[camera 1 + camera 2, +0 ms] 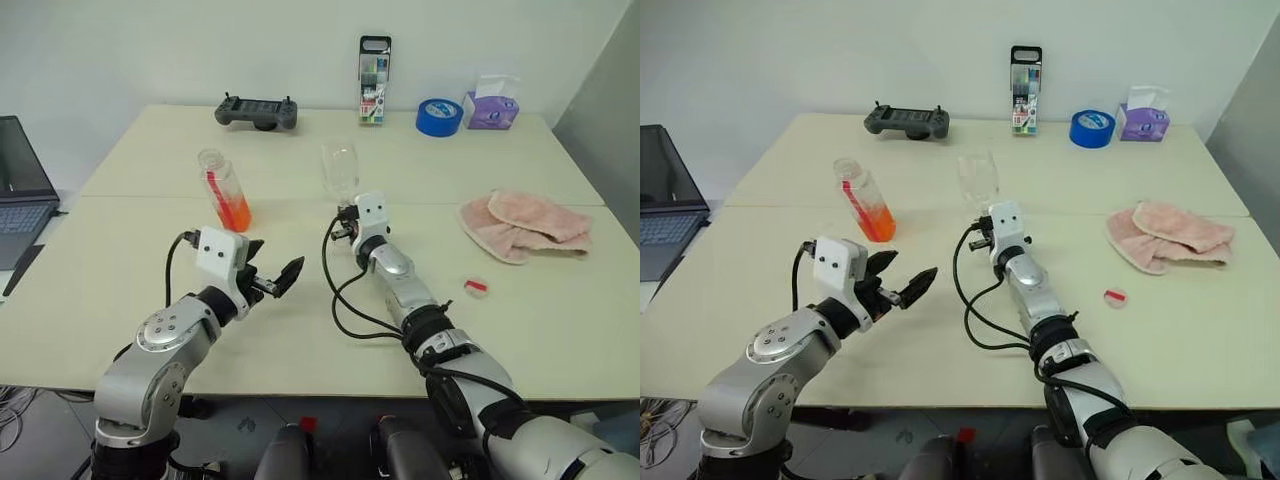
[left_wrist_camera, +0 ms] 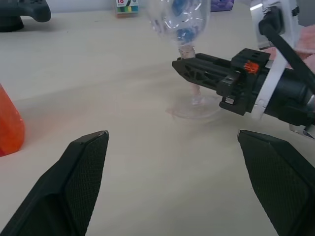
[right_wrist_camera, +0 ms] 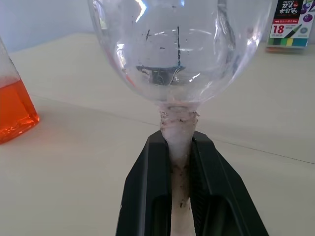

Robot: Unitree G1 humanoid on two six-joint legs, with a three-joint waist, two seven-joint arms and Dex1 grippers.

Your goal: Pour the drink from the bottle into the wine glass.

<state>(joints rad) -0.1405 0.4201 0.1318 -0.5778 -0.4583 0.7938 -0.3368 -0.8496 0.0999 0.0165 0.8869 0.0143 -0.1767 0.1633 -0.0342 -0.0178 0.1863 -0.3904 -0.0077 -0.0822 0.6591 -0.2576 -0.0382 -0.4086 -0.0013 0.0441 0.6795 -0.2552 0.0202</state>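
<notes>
The right gripper point(image 3: 179, 147) is pinching the wine glass point(image 3: 177, 54) stem, the left gripper point(image 1: 272, 276) is hanging wide open and empty, and the pen pack point(image 3: 290, 22) is reading "18".

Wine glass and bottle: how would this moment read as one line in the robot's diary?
right gripper: shut on wine glass stem | glass: empty | left gripper: open, empty | bottle: on table, uncapped, drink inside

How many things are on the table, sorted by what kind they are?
Bottle: 1
Wine glass: 1
Game controller: 1
Pack of markers: 1
Roll of blue tape: 1
Tissue box: 1
Pink towel: 1
Small red cap: 1
Total: 8
</notes>
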